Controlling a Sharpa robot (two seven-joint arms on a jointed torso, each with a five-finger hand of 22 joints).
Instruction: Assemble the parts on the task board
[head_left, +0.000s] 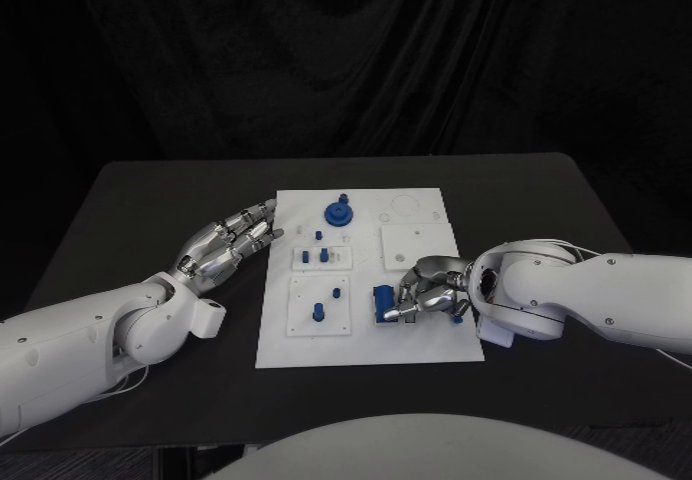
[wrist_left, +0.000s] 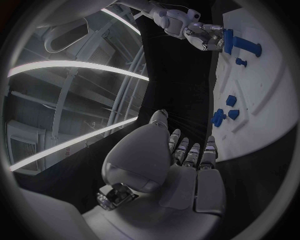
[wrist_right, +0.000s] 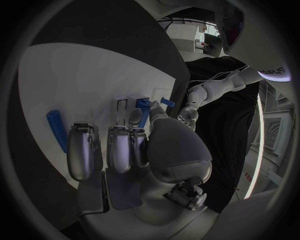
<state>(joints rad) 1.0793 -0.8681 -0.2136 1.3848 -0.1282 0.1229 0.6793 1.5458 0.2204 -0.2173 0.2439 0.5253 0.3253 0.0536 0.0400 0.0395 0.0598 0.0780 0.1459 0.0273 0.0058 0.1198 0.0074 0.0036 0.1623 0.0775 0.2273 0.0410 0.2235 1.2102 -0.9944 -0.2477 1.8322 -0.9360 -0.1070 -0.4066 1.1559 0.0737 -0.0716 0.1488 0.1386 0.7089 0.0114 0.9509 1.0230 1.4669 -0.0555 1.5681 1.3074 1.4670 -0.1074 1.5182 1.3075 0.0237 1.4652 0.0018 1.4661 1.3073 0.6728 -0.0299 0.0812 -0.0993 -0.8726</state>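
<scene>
The white task board (head_left: 368, 345) lies in the middle of the black table. My right hand (head_left: 430, 292) hovers over the board's near right part, fingers curled down against an upright blue block (head_left: 384, 300); whether they grip it is unclear. In the right wrist view a blue cylinder (wrist_right: 55, 127) lies on the board just beside the fingers (wrist_right: 84, 147). My left hand (head_left: 231, 243) hovers at the board's left edge, fingers stretched out and empty. A blue gear-like part (head_left: 339, 212) stands at the far middle. Small blue pegs (head_left: 322, 255) stand in the left inserts.
Bare white inserts (head_left: 415, 245) fill the board's far right. Black table (head_left: 173, 200) surrounds the board on all sides. In the left wrist view my right hand (wrist_left: 201, 36) shows far across the board (wrist_left: 262, 100).
</scene>
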